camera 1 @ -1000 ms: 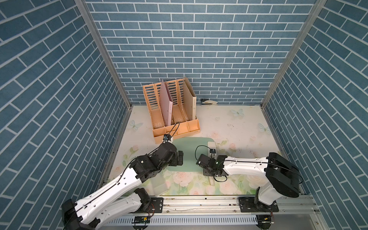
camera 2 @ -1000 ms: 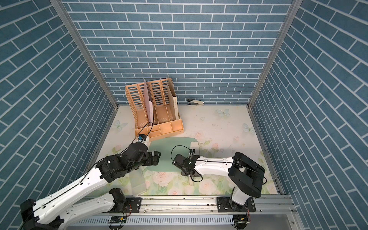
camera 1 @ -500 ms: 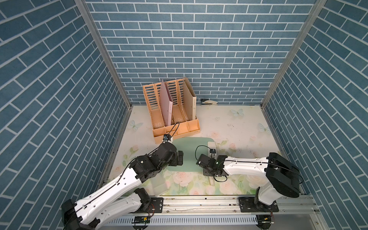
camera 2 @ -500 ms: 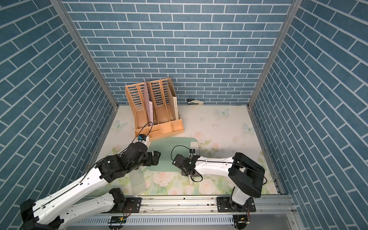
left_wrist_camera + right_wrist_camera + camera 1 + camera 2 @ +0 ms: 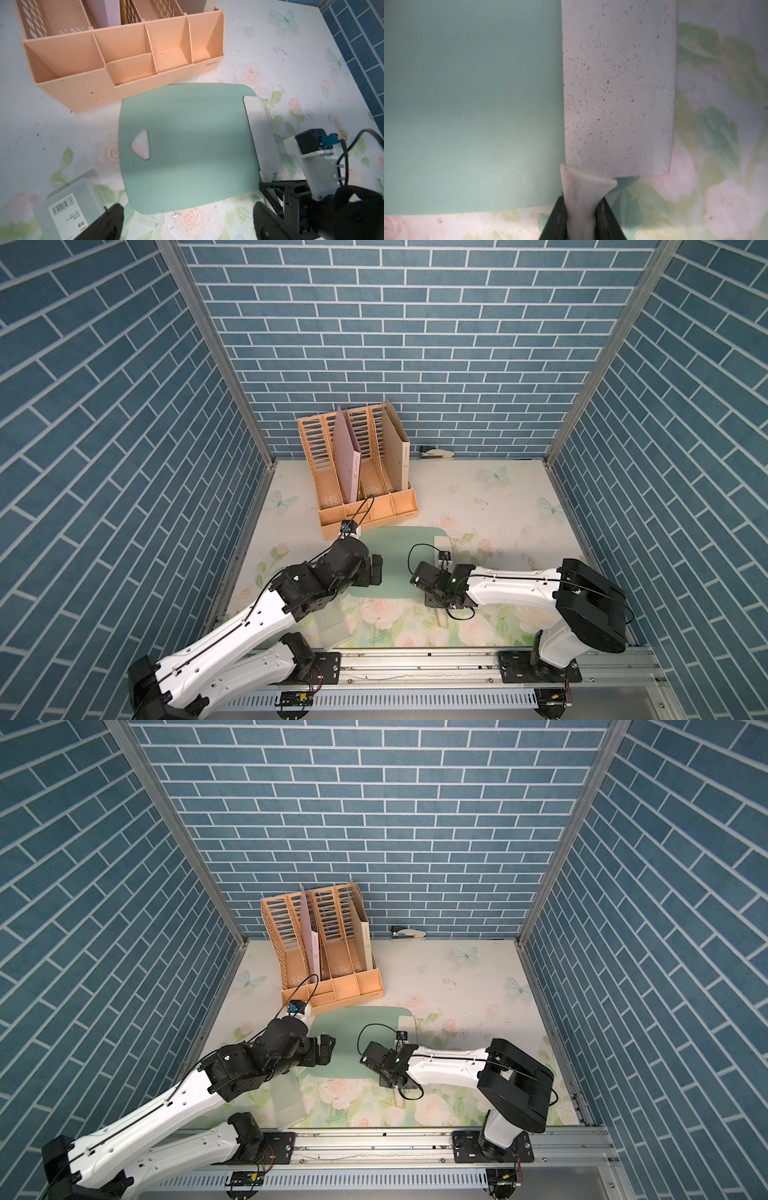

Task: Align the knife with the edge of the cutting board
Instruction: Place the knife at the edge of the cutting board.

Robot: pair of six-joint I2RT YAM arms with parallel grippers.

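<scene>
Nothing has shifted in the past second. The left gripper [image 5: 187, 216] hangs with jaws wide at the left side of the board [image 5: 187, 145], near the sleeve [image 5: 68, 209]. The knife [image 5: 618, 87] lies along the board's right edge, blade overlapping it, with the right gripper [image 5: 581, 218] clamped on its handle.

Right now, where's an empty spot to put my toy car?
Biggest bare patch: the far right of the table, between the stapler, the side wall and the right arm. A smaller one at the front, between the clear sleeve and that arm. Crowded: the middle, with the cutting board, the knife in the right claw, and the left claw.
</scene>
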